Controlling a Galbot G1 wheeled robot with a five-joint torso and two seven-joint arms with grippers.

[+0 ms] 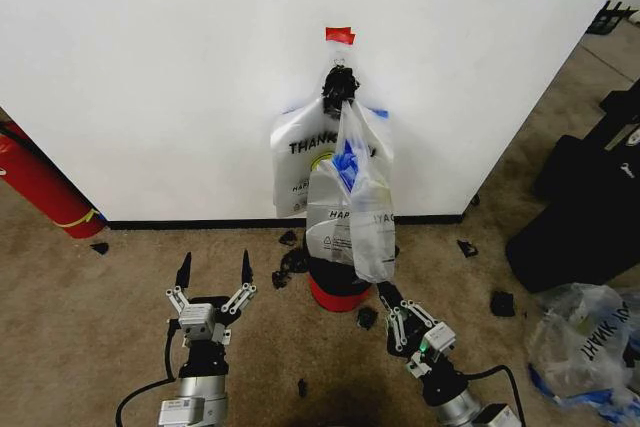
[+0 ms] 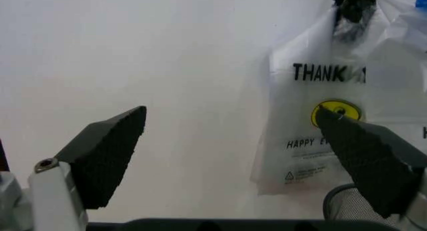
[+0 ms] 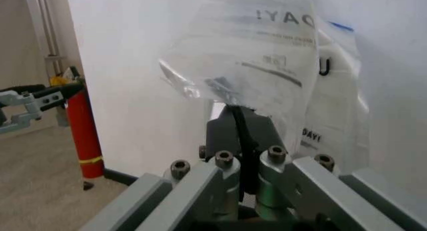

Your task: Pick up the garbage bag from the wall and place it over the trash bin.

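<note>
The garbage bag hangs against the wall at the centre of the head view, bunched at the top on a dark hook just below a small piece of red tape; its "THANK" lettering and yellow smiley face show on the left side, and in the left wrist view it sits at the right of the frame. Another thin plastic bag hangs in front of it, draping down over the trash bin, whose red base shows on the carpet at the foot of the wall. At lower left the left gripper points toward the wall with its black fingers spread wide, holding nothing. At lower centre-right the right gripper reaches toward the bottom of the hanging bags beside the bin, its fingers drawn close together. A red cylinder leans at the left edge.
</note>
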